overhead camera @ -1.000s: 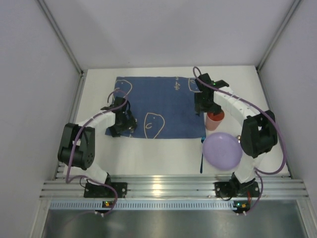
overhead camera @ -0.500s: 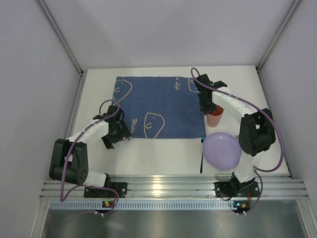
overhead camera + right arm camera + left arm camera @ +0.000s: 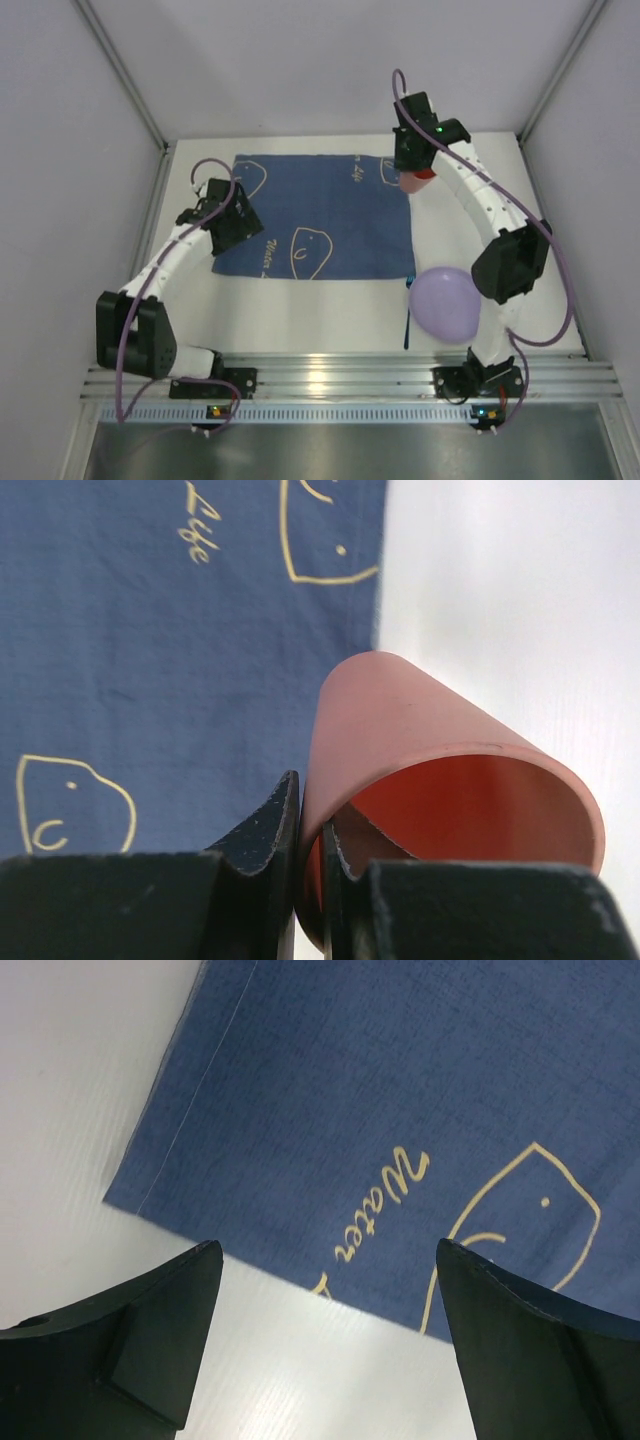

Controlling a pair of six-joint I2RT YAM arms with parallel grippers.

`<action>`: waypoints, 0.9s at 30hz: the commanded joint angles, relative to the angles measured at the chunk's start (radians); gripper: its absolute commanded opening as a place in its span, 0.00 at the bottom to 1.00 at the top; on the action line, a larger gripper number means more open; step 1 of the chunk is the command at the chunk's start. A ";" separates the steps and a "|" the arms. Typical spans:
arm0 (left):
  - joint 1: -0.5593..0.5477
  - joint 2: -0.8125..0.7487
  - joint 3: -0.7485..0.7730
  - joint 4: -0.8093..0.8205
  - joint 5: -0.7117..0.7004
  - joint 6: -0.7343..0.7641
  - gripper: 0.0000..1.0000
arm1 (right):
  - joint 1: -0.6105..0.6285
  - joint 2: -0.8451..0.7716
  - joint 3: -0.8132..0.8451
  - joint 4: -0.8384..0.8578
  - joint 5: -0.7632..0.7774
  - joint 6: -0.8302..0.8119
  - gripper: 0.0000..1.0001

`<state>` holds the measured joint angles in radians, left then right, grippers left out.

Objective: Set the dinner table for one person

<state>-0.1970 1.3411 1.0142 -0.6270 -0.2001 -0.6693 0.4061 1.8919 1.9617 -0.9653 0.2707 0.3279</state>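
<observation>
one cup [image 3: 416, 183] now lifted by right gripper [image 3: 308, 816]; one plate [image 3: 447, 303], one mat [image 3: 320, 215].

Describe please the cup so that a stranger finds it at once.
Find the blue mat on the white table. At its far right corner, the right gripper pinches the cup by its wall. It is the only salmon-red thing; the dish nearby is purple.

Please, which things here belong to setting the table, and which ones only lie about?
For the job: blue mat, pink cup in the right gripper, purple dish, thin blue utensil, white table.
Only lying about: nothing loose; just the metal rail at the near edge.
</observation>
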 commanded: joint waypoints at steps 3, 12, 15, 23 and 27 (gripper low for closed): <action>0.005 0.231 0.092 0.092 0.001 0.050 0.93 | 0.011 0.171 0.184 0.033 -0.077 0.010 0.00; 0.007 0.405 0.081 0.069 0.027 0.048 0.93 | 0.028 0.427 0.424 0.031 -0.061 0.007 0.00; 0.007 0.392 0.040 0.024 0.028 0.030 0.92 | 0.028 0.457 0.451 0.036 -0.053 -0.003 0.00; 0.007 0.259 -0.014 -0.049 0.080 -0.026 0.92 | 0.046 0.567 0.476 0.036 -0.050 -0.038 0.30; 0.007 0.248 0.055 -0.097 0.073 -0.015 0.92 | 0.054 0.564 0.485 0.045 -0.079 -0.041 0.73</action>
<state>-0.1963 1.6302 1.0084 -0.6704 -0.1356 -0.6781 0.4381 2.4535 2.4035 -0.9424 0.2047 0.3027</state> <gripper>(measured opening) 0.918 0.696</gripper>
